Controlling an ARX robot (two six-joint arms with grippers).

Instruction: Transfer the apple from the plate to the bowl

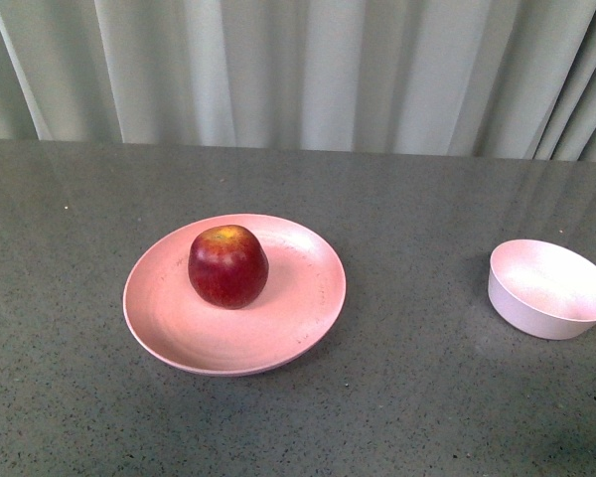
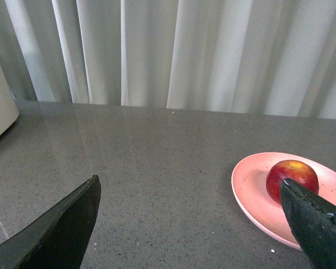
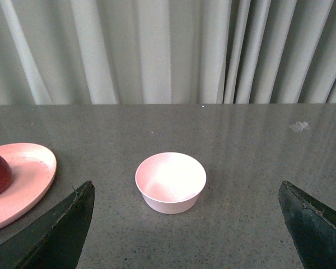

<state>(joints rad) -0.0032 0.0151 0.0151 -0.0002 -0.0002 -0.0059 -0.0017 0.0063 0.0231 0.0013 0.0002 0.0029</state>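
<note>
The apple (image 1: 227, 266) is seated on the plate (image 1: 308, 293), left of the middle of the table (image 1: 427, 397); the bowl (image 1: 551, 288) is set near the right edge. The left fingers (image 2: 61, 230), spread, are judged nearer the apple; the right fingers (image 3: 61, 230) are spread too.

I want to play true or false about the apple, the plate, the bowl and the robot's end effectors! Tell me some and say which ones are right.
1. The apple sits on the plate. True.
2. The bowl has fruit in it. False: it is empty.
3. The bowl touches the plate. False: bare table lies between them.
4. The left end effector is open. True.
5. The right end effector grips the apple. False: it is open and holds nothing.
</note>
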